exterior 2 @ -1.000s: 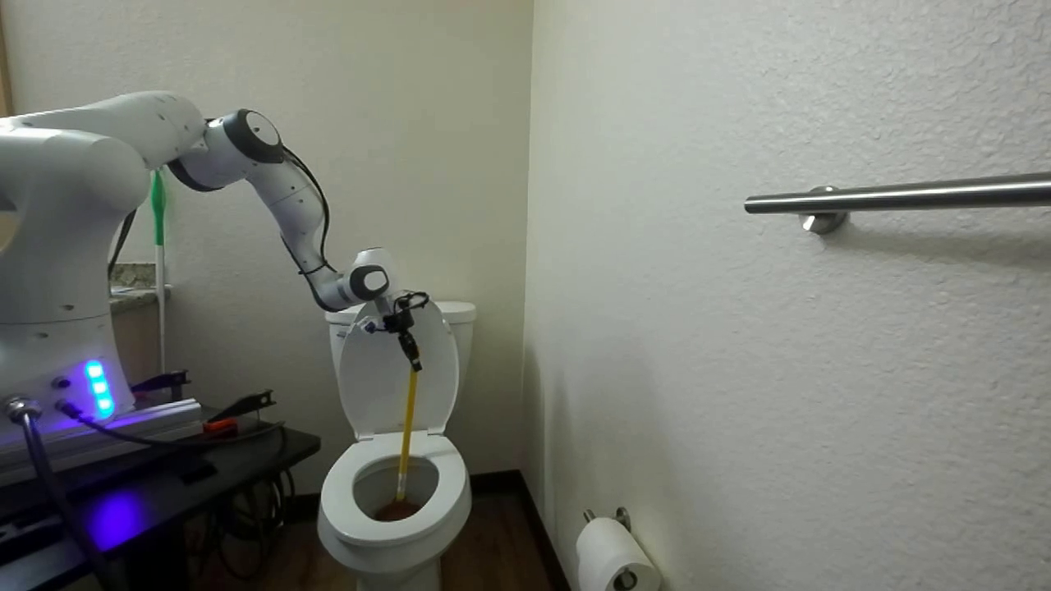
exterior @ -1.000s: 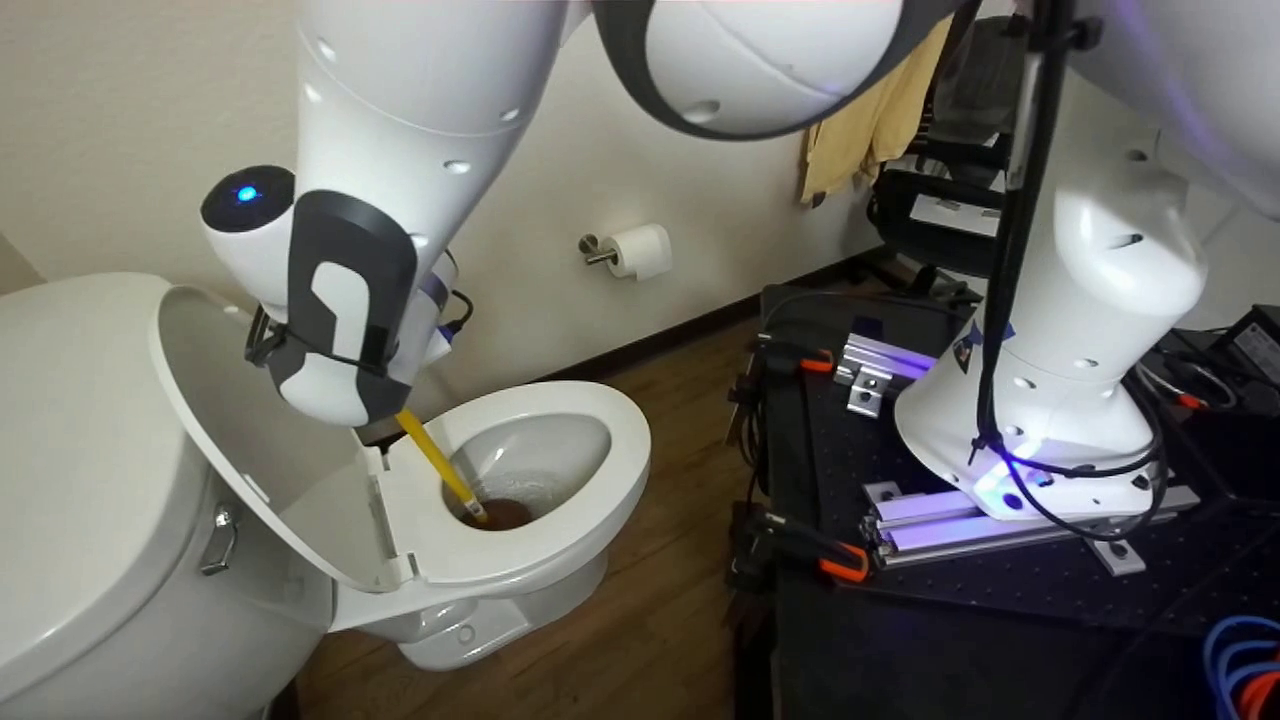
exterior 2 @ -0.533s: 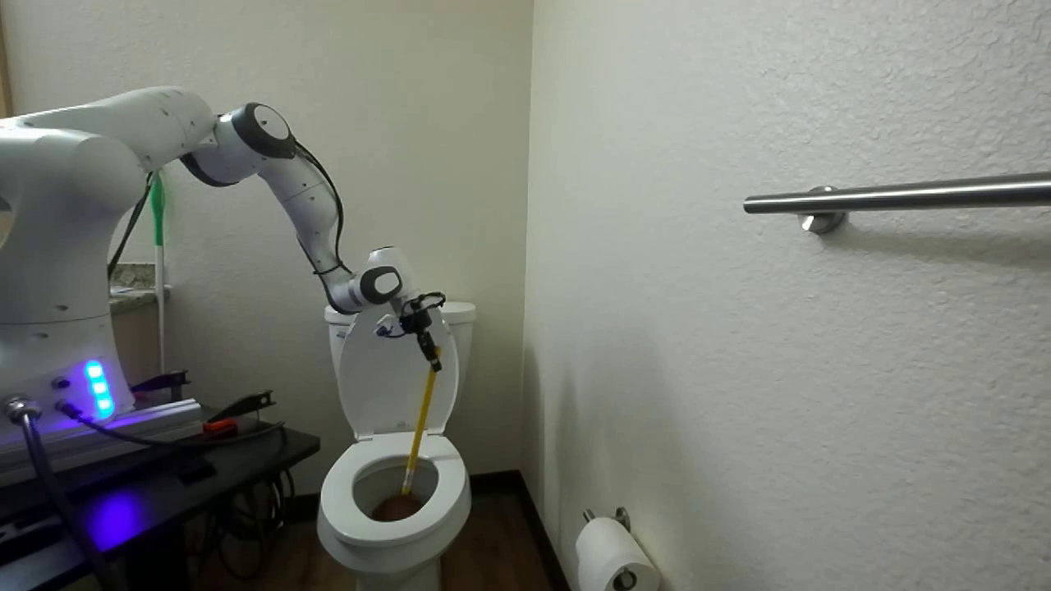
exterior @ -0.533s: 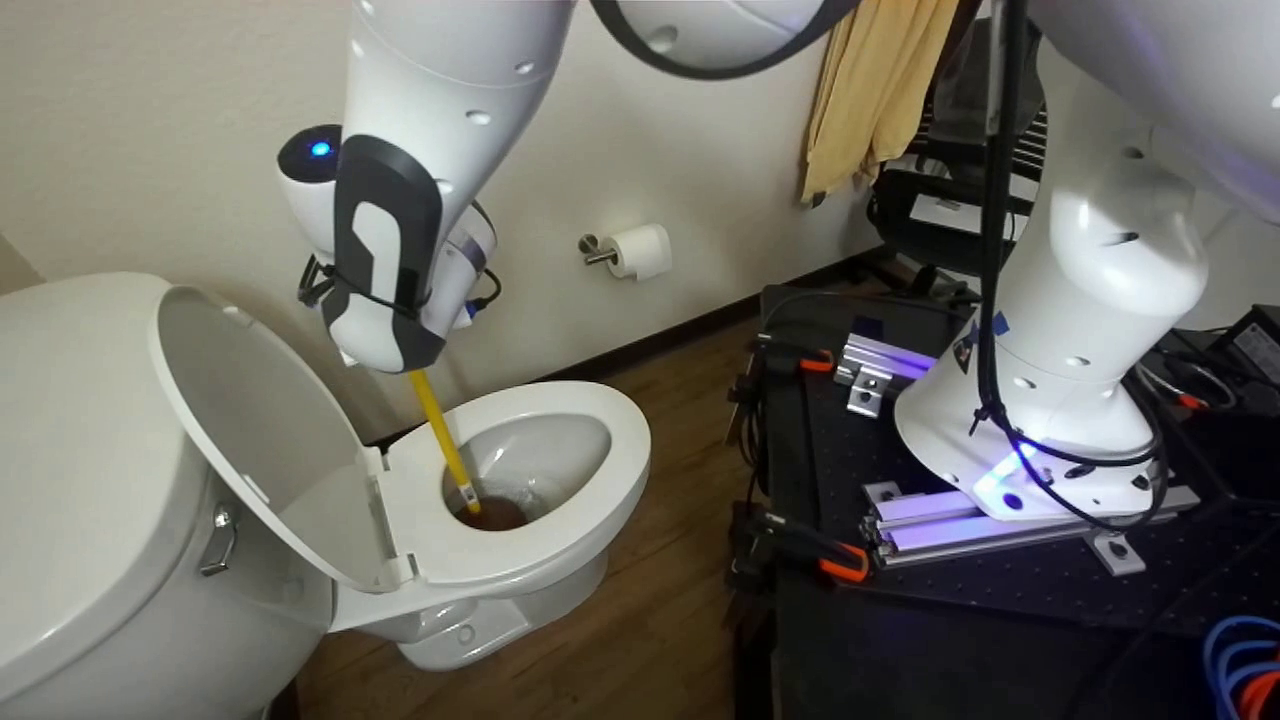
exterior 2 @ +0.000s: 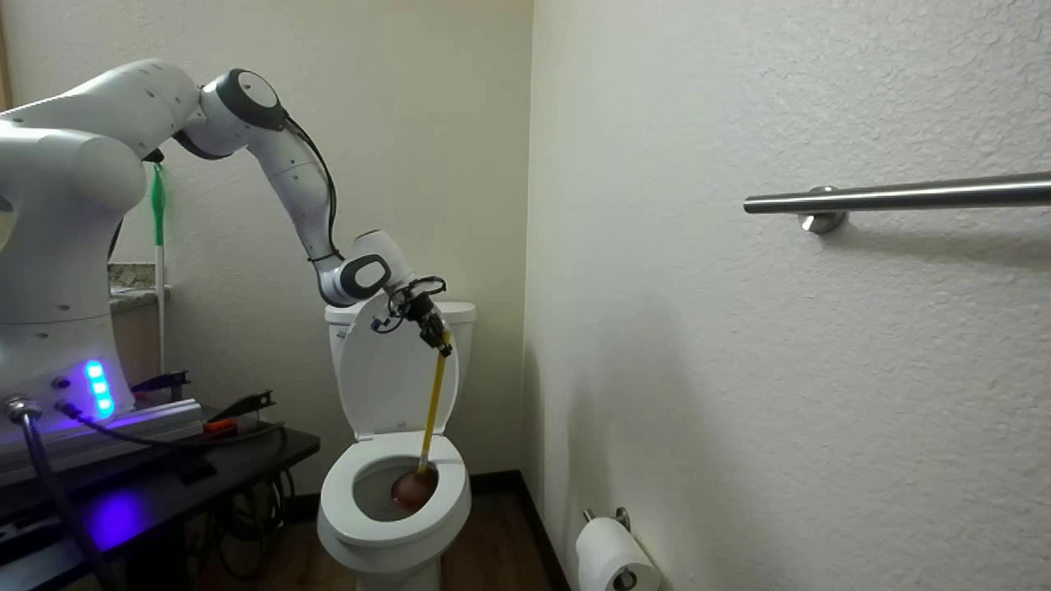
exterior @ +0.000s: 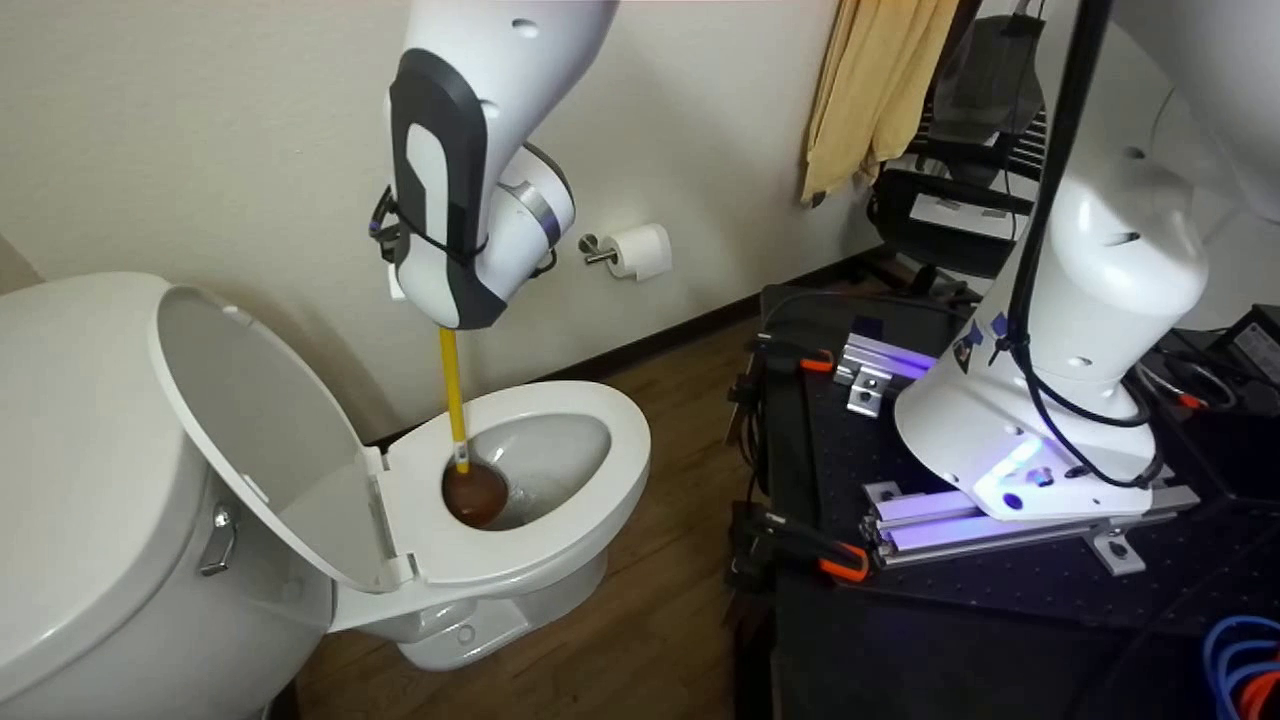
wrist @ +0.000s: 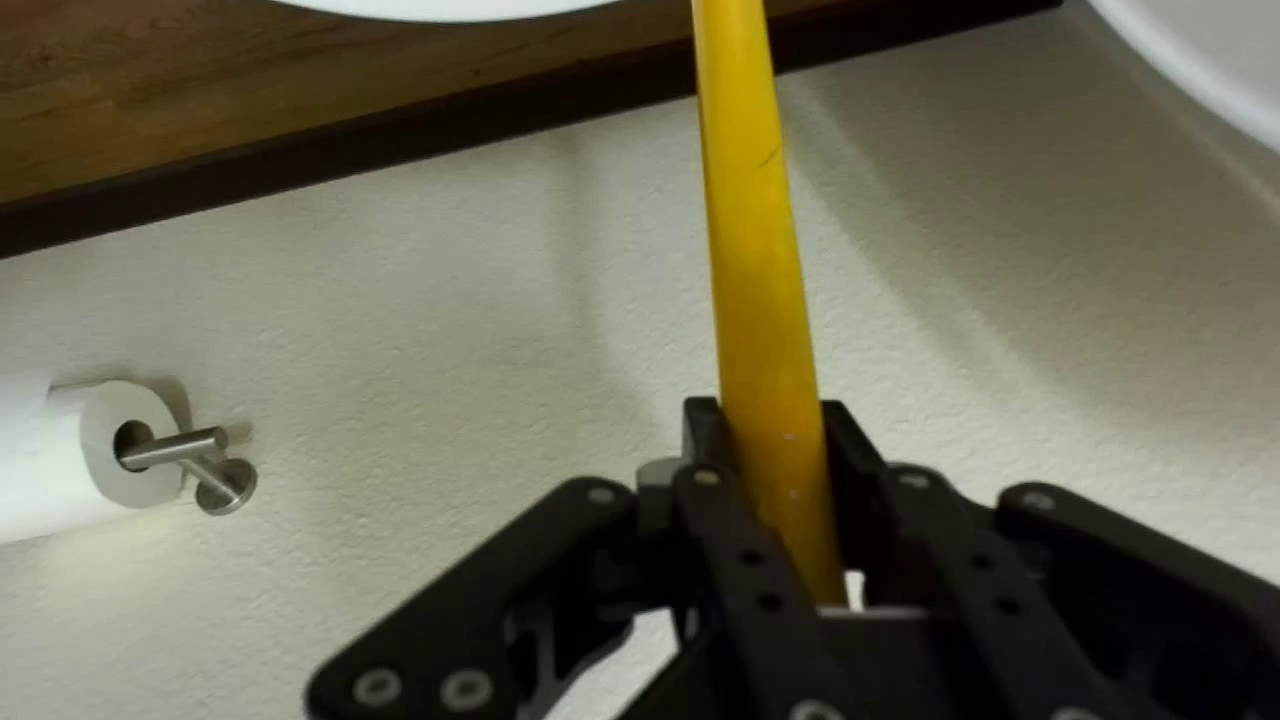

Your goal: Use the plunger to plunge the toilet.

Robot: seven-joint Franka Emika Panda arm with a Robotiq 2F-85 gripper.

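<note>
Plunger [exterior 2: 433, 410] in my gripper [wrist: 768, 430], cup [exterior: 474, 496] downward.
My jaws pinch its yellow handle [wrist: 755, 220] from both sides, near the top; below them, the brown cup is inside the toilet [exterior: 415, 500], whose lid [exterior 2: 386, 386] stands raised.

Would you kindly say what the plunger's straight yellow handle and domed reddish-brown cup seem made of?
The straight yellow handle: smooth, softly shiny, no grain showing; painted wood or plastic, I cannot tell. The domed reddish-brown cup: smooth with a faint shine, probably rubber.
</note>
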